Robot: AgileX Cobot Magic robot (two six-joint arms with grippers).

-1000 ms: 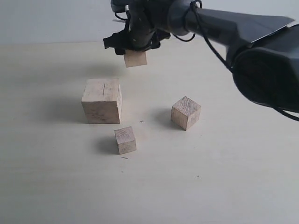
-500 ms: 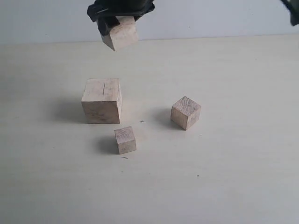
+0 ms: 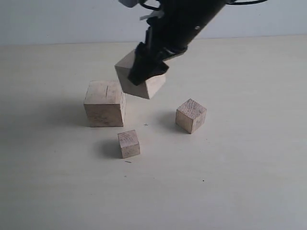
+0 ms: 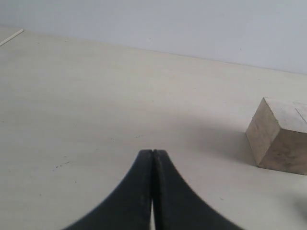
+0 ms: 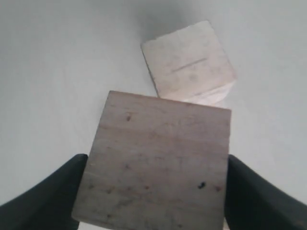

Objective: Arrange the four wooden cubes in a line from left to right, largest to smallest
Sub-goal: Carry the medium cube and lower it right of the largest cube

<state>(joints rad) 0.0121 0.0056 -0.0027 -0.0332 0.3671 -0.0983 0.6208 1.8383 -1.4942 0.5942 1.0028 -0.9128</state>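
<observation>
The largest wooden cube (image 3: 104,103), with a short slit on top, rests on the table at the left and shows too in the right wrist view (image 5: 188,64) and the left wrist view (image 4: 280,134). My right gripper (image 3: 149,64) is shut on a second, fairly large cube (image 3: 143,82), held tilted in the air just right of the largest one. That held cube (image 5: 158,163) fills the space between the right gripper's (image 5: 156,167) black fingers. A medium cube (image 3: 191,115) lies to the right, turned at an angle. The smallest cube (image 3: 128,143) lies in front. My left gripper (image 4: 152,153) is shut on nothing, well above the table.
The pale table (image 3: 230,182) meets a light wall at the back. The dark right arm (image 3: 192,19) reaches in from the top of the exterior view.
The right gripper has carried its cube from the back up and forward. The cube now hangs beside the largest cube's right side. The three resting cubes have not moved.
</observation>
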